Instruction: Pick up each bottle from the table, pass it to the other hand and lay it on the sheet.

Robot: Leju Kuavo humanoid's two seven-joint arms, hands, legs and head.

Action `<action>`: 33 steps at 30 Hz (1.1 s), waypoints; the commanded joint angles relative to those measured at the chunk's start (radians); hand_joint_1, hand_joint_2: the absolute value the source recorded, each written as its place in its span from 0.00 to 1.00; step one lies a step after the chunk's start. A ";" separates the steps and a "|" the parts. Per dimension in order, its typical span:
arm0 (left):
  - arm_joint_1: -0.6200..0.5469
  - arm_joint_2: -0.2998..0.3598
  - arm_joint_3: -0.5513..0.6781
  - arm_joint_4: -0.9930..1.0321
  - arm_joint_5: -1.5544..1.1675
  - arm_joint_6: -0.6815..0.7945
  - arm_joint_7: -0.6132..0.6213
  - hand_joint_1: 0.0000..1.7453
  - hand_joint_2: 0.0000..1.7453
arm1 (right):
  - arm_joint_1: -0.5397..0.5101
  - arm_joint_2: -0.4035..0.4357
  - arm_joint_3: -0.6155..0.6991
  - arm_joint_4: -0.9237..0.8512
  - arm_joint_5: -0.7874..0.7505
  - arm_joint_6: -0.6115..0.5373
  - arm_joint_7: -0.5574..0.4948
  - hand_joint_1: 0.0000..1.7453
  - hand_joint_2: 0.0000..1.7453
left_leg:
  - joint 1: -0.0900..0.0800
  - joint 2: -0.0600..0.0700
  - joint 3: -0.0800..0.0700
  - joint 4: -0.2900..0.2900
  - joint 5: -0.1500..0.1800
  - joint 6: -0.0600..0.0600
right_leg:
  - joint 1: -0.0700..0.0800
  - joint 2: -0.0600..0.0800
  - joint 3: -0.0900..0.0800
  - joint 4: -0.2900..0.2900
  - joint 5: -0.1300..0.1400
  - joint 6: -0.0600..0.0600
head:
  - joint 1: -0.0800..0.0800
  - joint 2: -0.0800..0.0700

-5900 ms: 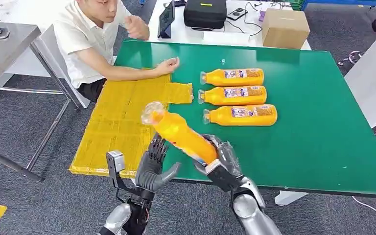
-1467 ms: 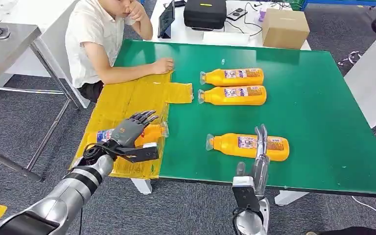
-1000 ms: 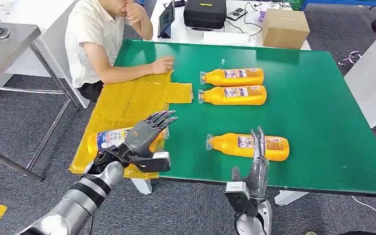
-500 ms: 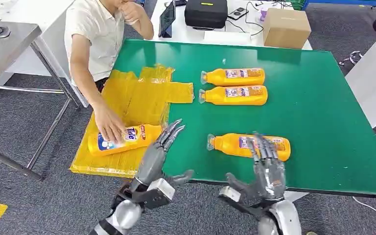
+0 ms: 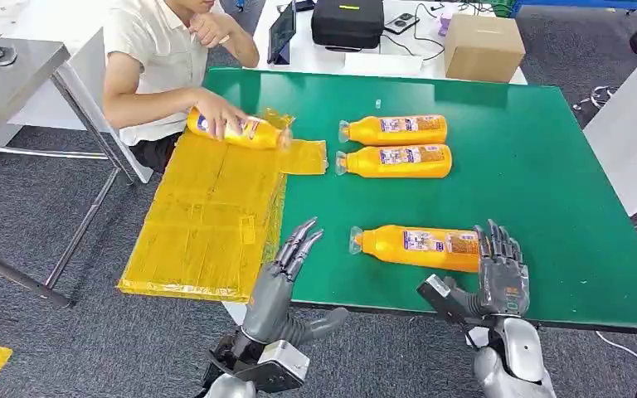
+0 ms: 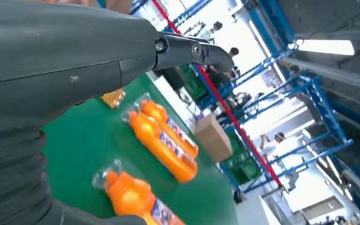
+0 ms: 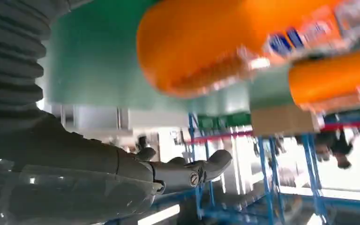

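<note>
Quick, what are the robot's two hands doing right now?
Left hand: open, holding nothing.
Right hand: open, at the near bottle, not gripping it yet.

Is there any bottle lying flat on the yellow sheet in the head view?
No, the one bottle over the yellow sheet is held up in a person's hand; the other three lie on the green table.

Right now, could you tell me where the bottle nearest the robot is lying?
In the head view, the nearest bottle lies on the green table near its front edge, just before the right hand.
</note>
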 commanded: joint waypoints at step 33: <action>-0.076 0.028 -0.089 0.052 0.053 -0.052 0.048 0.00 1.00 | -0.338 -0.091 0.310 0.707 -0.134 0.274 0.188 0.42 1.00 | 0.001 0.004 0.018 0.000 -0.002 0.000 | 0.000 0.005 0.005 -0.002 0.001 -0.001 | 0.000 0.000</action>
